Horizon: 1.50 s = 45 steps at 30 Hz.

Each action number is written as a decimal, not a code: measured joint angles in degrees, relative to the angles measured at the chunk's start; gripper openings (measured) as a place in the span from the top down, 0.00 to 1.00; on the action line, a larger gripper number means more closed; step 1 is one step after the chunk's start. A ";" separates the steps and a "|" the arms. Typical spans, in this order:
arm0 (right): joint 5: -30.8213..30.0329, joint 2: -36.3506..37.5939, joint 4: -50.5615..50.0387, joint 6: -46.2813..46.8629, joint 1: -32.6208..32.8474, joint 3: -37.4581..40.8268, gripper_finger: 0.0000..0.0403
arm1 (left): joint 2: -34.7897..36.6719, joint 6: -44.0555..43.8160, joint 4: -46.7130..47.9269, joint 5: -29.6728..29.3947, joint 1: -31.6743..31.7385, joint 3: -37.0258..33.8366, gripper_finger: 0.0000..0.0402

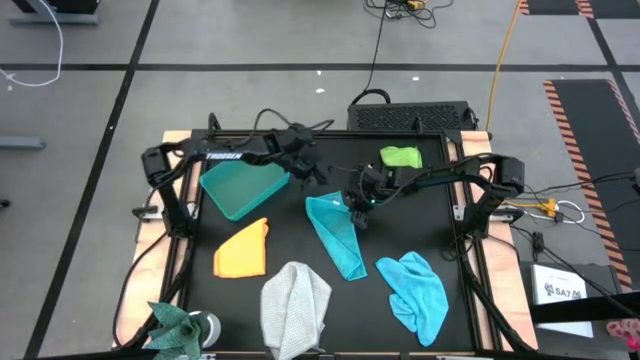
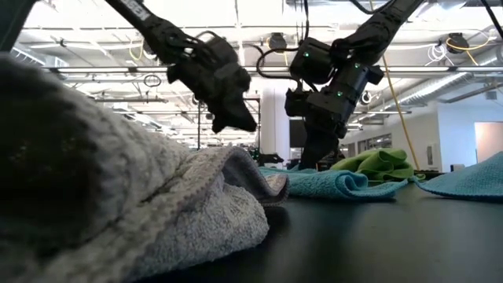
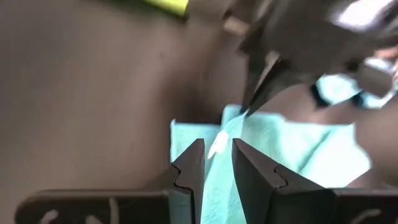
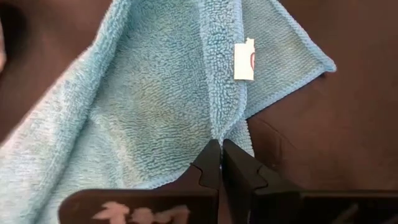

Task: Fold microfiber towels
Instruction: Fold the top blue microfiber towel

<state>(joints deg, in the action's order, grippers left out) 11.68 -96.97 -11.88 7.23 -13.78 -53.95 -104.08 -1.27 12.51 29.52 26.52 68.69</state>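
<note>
Right gripper jaws pinching teal towel; white label unreadable; left jaws nearly shut.

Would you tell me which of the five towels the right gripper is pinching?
The teal towel in the middle of the table: the right gripper is shut on its fold. The orange, grey, light blue and green towels lie untouched.

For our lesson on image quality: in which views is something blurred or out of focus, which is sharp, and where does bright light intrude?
Low view: the light grey towel nearest the lens is a soft blur, and bright ceiling lights sit behind the arms. Left wrist view: smeared beyond the left tool, the teal towel lacking crisp edges. Right wrist view: sharp, the towel's pile and white tag clear above the right tool.
</note>
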 joint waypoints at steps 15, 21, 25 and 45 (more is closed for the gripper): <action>-5.29 0.00 0.59 -4.94 5.22 -0.02 1.00 | -11.52 2.55 5.41 1.77 0.31 10.34 0.80; -5.86 0.00 0.52 -4.97 5.70 -0.02 1.00 | -14.25 4.19 10.03 1.54 0.04 13.58 0.80; -5.82 0.00 0.55 -4.94 5.70 -0.02 1.00 | -13.98 4.94 9.92 0.08 -0.55 14.98 0.80; -5.91 10.15 0.70 -4.99 9.06 -0.04 1.00 | -14.09 9.21 14.29 -12.85 -3.67 15.08 0.61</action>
<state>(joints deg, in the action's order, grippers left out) 5.77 -86.82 -11.18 2.24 -4.72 -54.00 -118.17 7.93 26.80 16.67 22.85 83.77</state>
